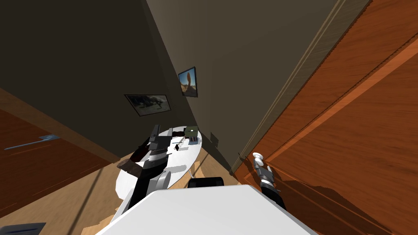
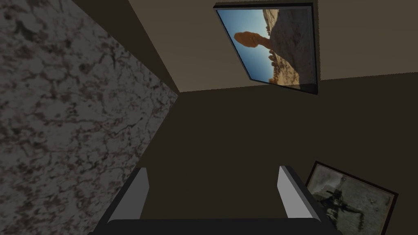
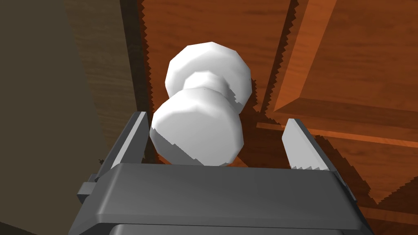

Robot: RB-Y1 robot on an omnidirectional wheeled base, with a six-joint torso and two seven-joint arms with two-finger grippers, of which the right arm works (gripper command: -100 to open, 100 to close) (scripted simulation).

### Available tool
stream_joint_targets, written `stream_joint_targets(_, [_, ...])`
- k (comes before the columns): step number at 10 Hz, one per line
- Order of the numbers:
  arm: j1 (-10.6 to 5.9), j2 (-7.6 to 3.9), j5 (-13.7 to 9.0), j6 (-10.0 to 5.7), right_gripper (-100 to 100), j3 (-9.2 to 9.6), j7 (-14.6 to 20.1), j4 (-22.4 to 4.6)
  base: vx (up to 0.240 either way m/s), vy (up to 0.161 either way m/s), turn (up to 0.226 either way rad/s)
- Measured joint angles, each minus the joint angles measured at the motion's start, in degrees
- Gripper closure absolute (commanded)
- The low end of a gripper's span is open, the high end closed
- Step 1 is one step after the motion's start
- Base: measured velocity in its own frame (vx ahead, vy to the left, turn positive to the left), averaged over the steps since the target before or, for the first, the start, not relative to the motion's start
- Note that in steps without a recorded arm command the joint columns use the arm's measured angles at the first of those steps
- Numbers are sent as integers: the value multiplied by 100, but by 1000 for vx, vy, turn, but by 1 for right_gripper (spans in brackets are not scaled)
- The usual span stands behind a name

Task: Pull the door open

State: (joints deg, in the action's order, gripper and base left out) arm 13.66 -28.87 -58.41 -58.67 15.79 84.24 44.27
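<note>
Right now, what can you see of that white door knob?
The door knob is plain white and faceted: a rounded head, narrow neck and round base plate on the reddish wood-look door, near its edge. It sits between the open fingers of the right gripper; one finger is right beside it, the other stands clear.

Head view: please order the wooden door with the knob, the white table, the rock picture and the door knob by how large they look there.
Largest to smallest:
1. wooden door
2. white table
3. rock picture
4. door knob
The picture hangs farther away, so this ranks looks only.
</note>
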Motion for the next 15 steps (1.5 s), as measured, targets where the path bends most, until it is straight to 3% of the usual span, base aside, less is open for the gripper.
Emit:
stream_joint_targets(8, [3,-1,0,0,-100,0,2,-3,1,-1,4])
stream_joint_targets(11, [-44,-77,86,-68,-100,140,192,-133,-3,5,-13])
stream_joint_targets(15, [-43,-85,91,-70,-100,149,202,-132,1,-1,3])
